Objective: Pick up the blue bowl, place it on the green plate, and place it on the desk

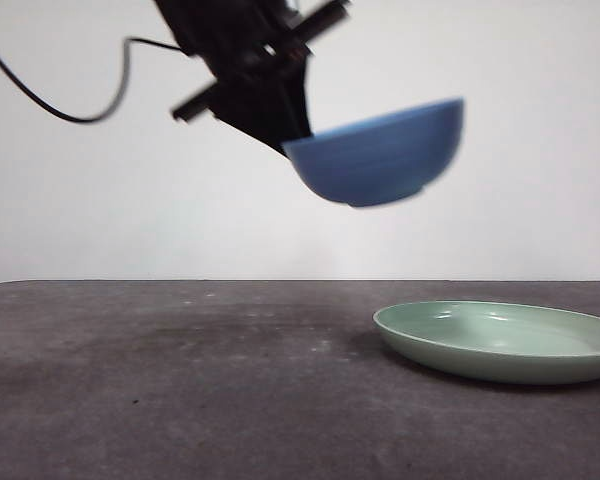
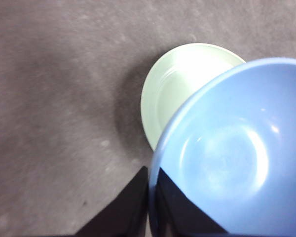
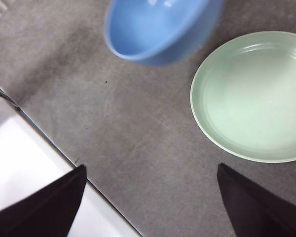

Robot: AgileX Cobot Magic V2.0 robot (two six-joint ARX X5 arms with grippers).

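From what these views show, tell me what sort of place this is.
Probably a lab test bench: a bare scuffed desk before a blank white wall, only a green plate on it, and the left tool holding a blue bowl aloft.

black cable (image 1: 70, 105), white wall (image 1: 500, 220), white ledge (image 3: 34, 163)

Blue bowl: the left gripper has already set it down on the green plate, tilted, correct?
Not set down. The front view shows the blue bowl held tilted in the air by the left gripper, above and clear of the green plate, which lies bare on the desk.
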